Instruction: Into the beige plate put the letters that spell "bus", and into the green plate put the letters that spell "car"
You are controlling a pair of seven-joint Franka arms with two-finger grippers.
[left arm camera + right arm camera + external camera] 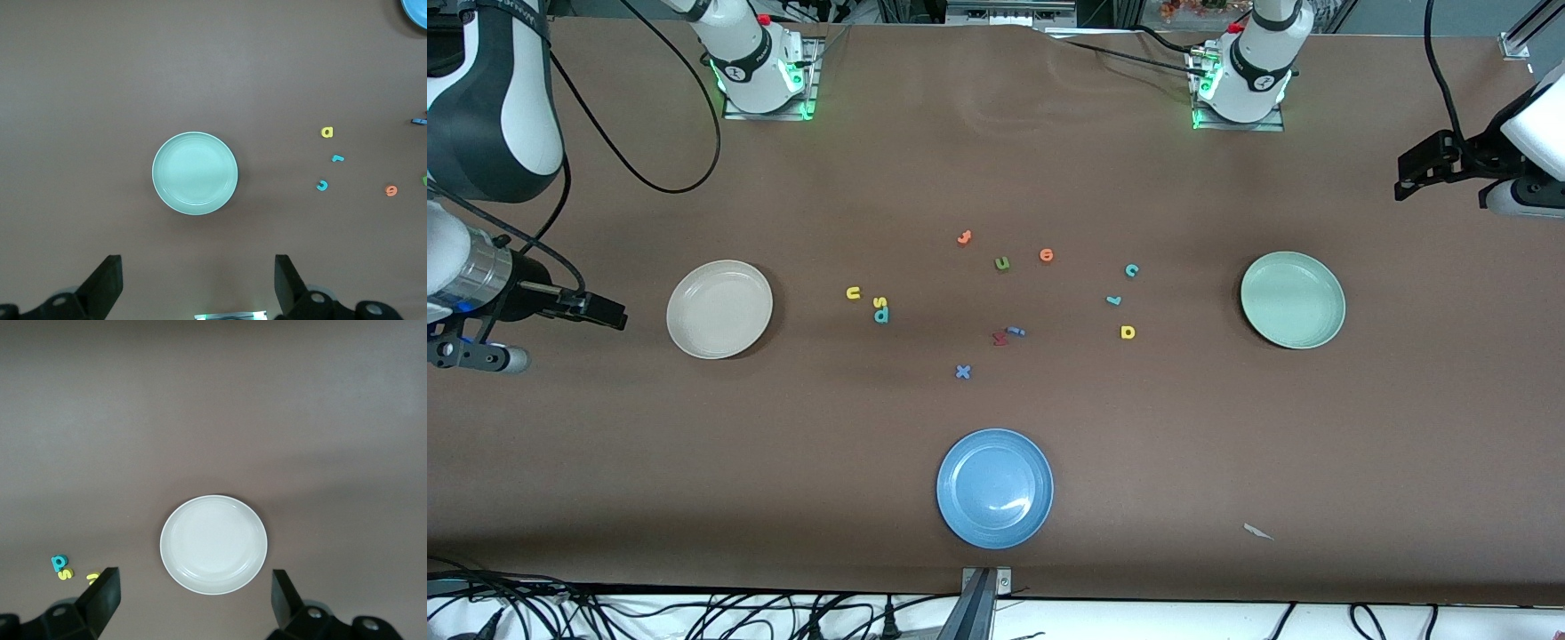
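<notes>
beige plate point(719, 308): round, plain cream, shallow, toward the right arm's end of the table. green plate point(1292, 299): same form, pale mint, toward the left arm's end. between them lie tiny toy letters: yellow "u" point(854, 292), yellow-green "s" point(879, 301) touching teal "b" point(881, 315); teal "c" point(1131, 270), teal "r" point(1113, 300), yellow "a" point(1128, 332). none sits in a plate. left gripper point(195, 283) hangs over the table's end past the green plate, jaws spread, holding nothing. right gripper point(195, 600) likewise by the beige plate.
</notes>
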